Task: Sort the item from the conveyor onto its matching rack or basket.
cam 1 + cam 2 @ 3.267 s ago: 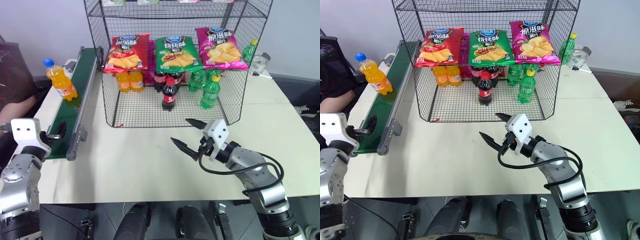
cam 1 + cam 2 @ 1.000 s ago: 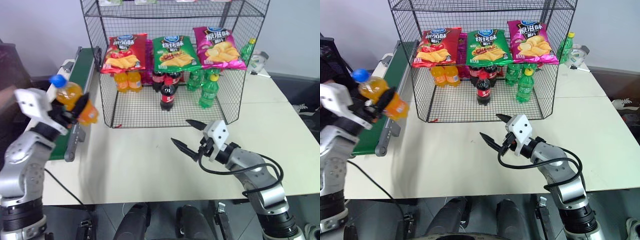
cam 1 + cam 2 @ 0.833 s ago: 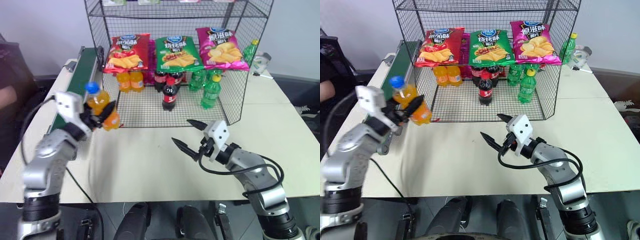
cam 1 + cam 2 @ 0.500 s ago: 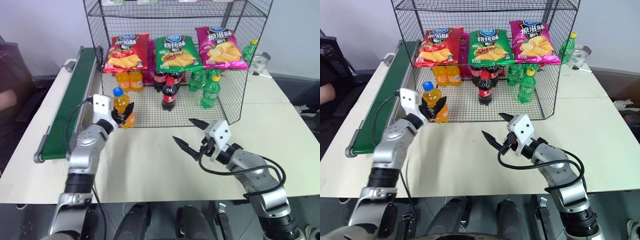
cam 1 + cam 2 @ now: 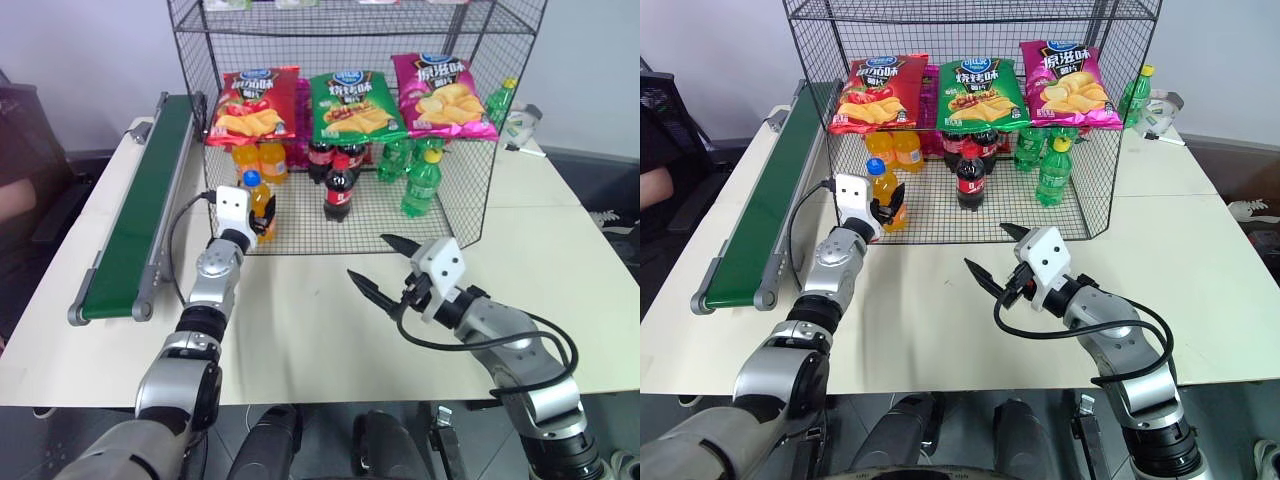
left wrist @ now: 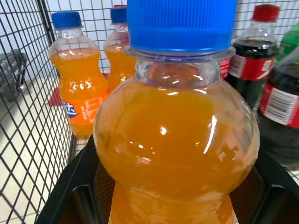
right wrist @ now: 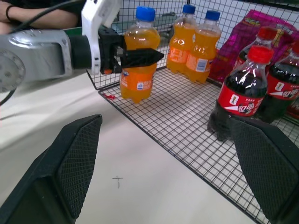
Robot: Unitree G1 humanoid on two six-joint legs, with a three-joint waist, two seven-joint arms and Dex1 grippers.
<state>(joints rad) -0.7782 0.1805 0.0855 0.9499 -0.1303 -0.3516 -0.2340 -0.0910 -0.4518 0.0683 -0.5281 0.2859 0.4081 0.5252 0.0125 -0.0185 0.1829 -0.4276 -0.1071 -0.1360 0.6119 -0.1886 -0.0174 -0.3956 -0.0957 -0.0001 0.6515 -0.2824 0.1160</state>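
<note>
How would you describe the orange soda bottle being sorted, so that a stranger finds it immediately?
Look at the black wire rack, front-left of its bottom shelf. The orange soda bottle is clamped in the left gripper; the two other orange bottles stand free further back.

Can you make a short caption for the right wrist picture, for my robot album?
Left gripper carries the orange soda bottle over the front edge of the wire rack.
</note>
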